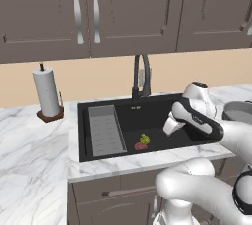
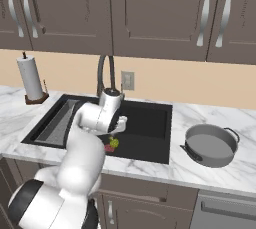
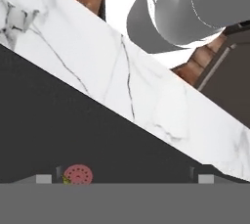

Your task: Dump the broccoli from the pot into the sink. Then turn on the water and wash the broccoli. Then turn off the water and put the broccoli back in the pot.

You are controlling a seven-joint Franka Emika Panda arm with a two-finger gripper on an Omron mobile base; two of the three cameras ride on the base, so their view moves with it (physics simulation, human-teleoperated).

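Broccoli (image 1: 144, 139) lies on the sink (image 1: 157, 108) floor, touching the red drain (image 1: 141, 146). Gripper (image 3: 122, 178) hangs inside the basin, jaws spread wide, holding nothing. Pot (image 2: 211, 145) sits on the counter right of the sink.

Matt black sink (image 1: 157, 116), veined marble counter (image 1: 34, 140), smooth grey metal pot (image 2: 210, 145).

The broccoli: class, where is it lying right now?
In both base views the broccoli lies on the floor of the sink, right beside the red drain, right of the ribbed tray insert.
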